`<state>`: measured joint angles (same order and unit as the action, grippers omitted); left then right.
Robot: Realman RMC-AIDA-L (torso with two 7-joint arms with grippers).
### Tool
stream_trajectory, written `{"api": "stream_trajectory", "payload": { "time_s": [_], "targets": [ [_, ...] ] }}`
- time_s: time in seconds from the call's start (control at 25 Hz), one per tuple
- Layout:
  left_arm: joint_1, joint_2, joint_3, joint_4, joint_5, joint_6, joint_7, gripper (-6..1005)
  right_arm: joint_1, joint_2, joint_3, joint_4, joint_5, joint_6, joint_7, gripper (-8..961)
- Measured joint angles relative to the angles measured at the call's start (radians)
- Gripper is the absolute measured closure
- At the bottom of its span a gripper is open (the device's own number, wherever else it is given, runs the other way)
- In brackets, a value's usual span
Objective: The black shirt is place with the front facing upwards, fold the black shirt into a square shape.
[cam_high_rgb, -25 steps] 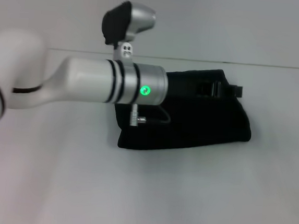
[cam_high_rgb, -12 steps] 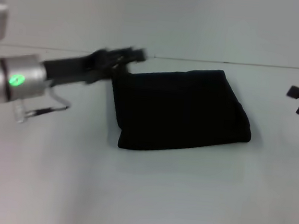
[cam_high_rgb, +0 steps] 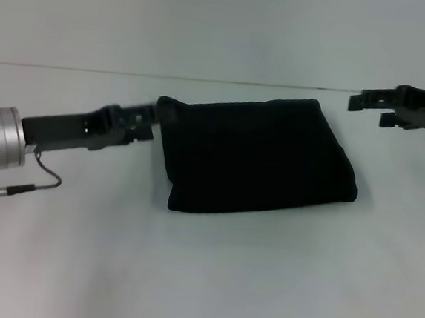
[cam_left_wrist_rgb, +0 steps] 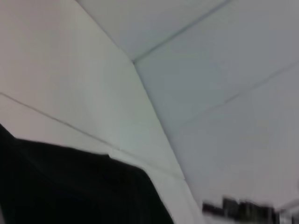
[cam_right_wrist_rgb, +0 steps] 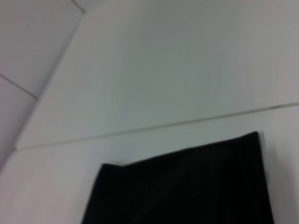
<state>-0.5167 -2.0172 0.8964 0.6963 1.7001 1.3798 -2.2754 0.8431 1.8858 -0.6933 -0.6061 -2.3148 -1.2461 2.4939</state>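
The black shirt (cam_high_rgb: pixel 257 159) lies folded into a rough square in the middle of the white table (cam_high_rgb: pixel 202 277), with no print showing. My left gripper (cam_high_rgb: pixel 157 113) reaches in from the left, its tip at the shirt's far left corner; I cannot tell whether it touches the cloth. My right gripper (cam_high_rgb: pixel 367 109) hovers open off the shirt's far right corner, apart from it and holding nothing. The left wrist view shows a part of the shirt (cam_left_wrist_rgb: pixel 70 186) and, farther off, the right gripper (cam_left_wrist_rgb: pixel 238 209). The right wrist view shows the shirt's far edge (cam_right_wrist_rgb: pixel 187 186).
The table's far edge (cam_high_rgb: pixel 227 81) runs just behind the shirt, with a pale wall (cam_high_rgb: pixel 224 26) beyond it. A grey cable (cam_high_rgb: pixel 43 181) hangs under the left wrist.
My left arm has swung off the shirt to the left and is now beside its far left corner. My right gripper has moved inward from the right edge.
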Motion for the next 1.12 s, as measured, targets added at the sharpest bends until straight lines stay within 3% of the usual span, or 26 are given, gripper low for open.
{"api": "stream_trajectory", "payload": {
  "time_s": [0.2,0.36,0.68,0.92,1.12],
  "targets": [
    [-0.026,0.017,-0.001,0.054,0.196,0.093,0.071,78,0.067,0.030,-0.087,-0.011,-0.124,0.063,0.048,15],
    [-0.022,0.003,-0.013,0.070,0.266,0.061,0.178,79,0.080,0.051,-0.139,-0.009,-0.148,0.112,0.056,15],
    [-0.015,-0.023,-0.113,0.063,0.262,0.035,0.183,82,0.094,0.094,-0.142,0.004,-0.121,0.101,0.060,15],
    [-0.021,-0.028,-0.132,0.062,0.260,0.034,0.183,83,0.113,0.100,-0.150,0.061,-0.133,0.105,0.067,15],
    [-0.023,-0.035,-0.132,0.065,0.259,0.027,0.183,85,0.107,0.101,-0.173,0.033,-0.175,0.101,0.107,15]
  ]
}}
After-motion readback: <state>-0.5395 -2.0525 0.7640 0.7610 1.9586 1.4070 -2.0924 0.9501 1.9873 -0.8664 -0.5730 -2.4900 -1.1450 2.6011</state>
